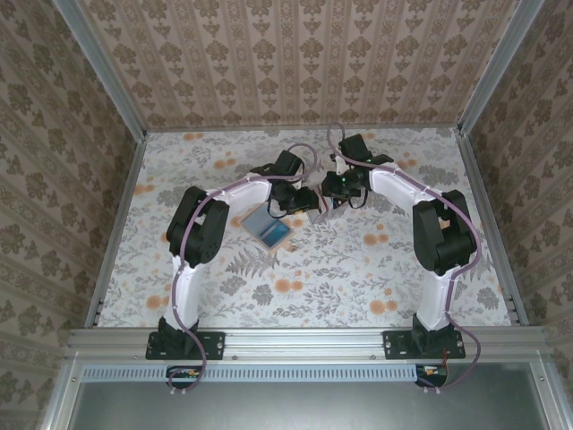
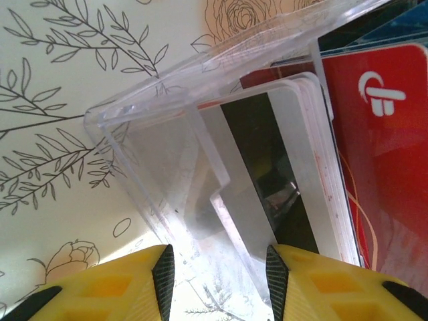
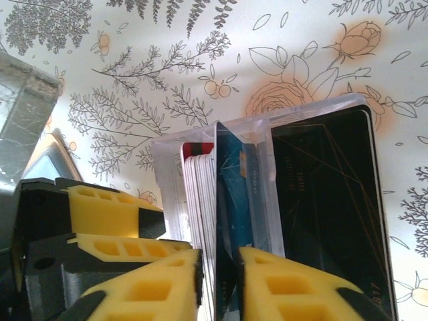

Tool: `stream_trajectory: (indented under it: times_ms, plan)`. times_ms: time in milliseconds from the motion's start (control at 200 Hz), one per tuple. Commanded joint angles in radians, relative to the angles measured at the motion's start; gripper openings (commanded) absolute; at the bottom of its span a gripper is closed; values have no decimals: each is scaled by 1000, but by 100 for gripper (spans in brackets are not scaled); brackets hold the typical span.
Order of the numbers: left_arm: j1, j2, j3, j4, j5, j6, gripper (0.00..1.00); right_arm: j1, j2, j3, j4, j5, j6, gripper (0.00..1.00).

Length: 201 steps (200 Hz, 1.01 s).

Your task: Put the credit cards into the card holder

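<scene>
Jaws, right gripper: clamped narrow on credit cards inside clear case | left gripper: astride case wall, grip cannot be told | card holder: the clear case, already holding cards | insertion under way

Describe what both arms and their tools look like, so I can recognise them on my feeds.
The left arm and right arm match: white links, bulky black joints, a lilac cable along each, black base plates. The left tool and right tool each have two yellow fingers with moulded recesses and black edging.
</scene>
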Motion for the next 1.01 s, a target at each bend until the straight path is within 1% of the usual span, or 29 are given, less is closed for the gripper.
stream_trajectory:
  times_ms: [0,155,285,425,550,635,715,740,840,920,1000]
  plan:
    - [-8,24,28,-25,4,5,44,-4,-30,20,-36,4,-15,17]
    - [-7,23,25,-26,7,4,43,-18,-66,10,-37,12,-25,11]
    - [-6,10,26,-32,3,10,43,-28,-124,-10,-38,34,-35,10]
    - [15,-20,30,-65,0,29,43,-41,-182,-20,-84,51,-45,10]
    - [43,-85,21,-95,-40,63,44,-42,-252,-59,-76,59,-43,9]
    - [77,-105,30,-124,-76,96,44,-43,-308,-102,-50,37,-24,8]
    - [120,-86,55,-147,-90,131,44,-36,-359,-148,-48,7,-5,9]
    - [133,-75,68,-153,-94,139,44,-33,-373,-161,-21,0,0,8]
    - [172,0,132,-195,-81,170,44,-13,-422,-208,-25,-3,8,9]
    - [184,45,162,-223,-75,184,44,-3,-463,-250,-20,-3,19,9]
    - [184,59,145,-222,-62,187,43,-2,-493,-283,-24,7,22,9]
